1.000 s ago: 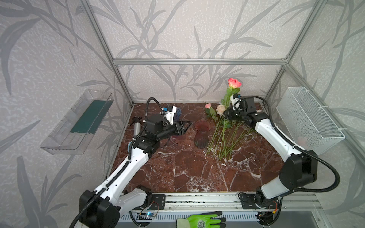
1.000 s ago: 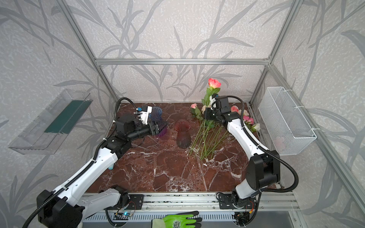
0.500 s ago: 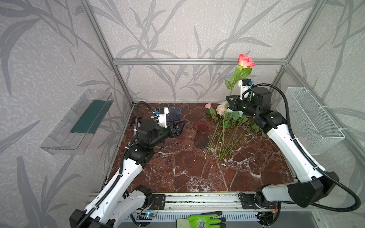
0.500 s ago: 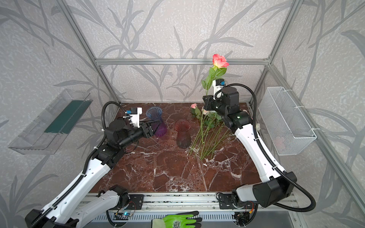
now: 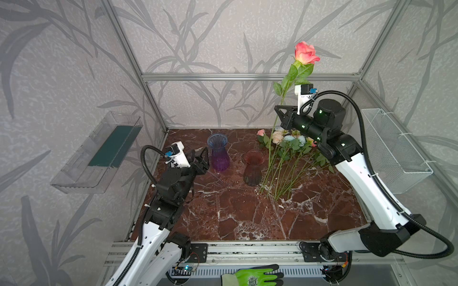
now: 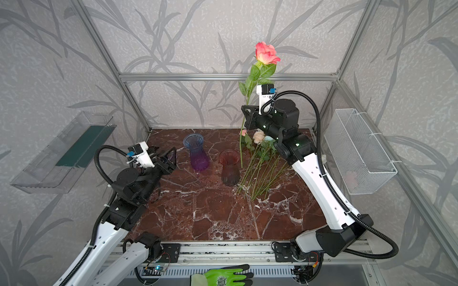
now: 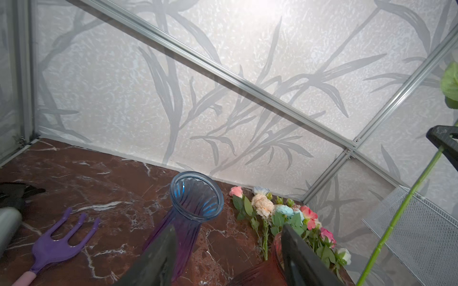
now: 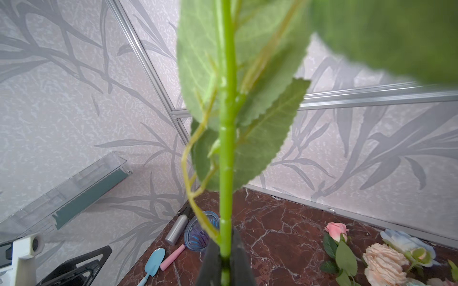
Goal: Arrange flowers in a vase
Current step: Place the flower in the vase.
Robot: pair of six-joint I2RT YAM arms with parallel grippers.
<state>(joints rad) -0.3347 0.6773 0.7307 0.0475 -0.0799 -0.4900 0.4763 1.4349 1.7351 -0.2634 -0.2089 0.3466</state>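
Flowers (image 5: 292,158): most lie in a loose heap on the table (image 5: 247,218), heads toward the back wall, stems fanned just beside the red vase (image 5: 252,168). One coral rose (image 5: 306,53) is held upright, high up, with the right hand (image 5: 278,115) clamped on its stem. The stem tip hangs near the red vase's rim, not inside. Left hand (image 5: 202,154) is raised beside the blue-purple vase (image 5: 218,153), fingers apart, holding nothing. Both vases look empty. My read: one stem on its way, nothing placed, whole bunch left to do.
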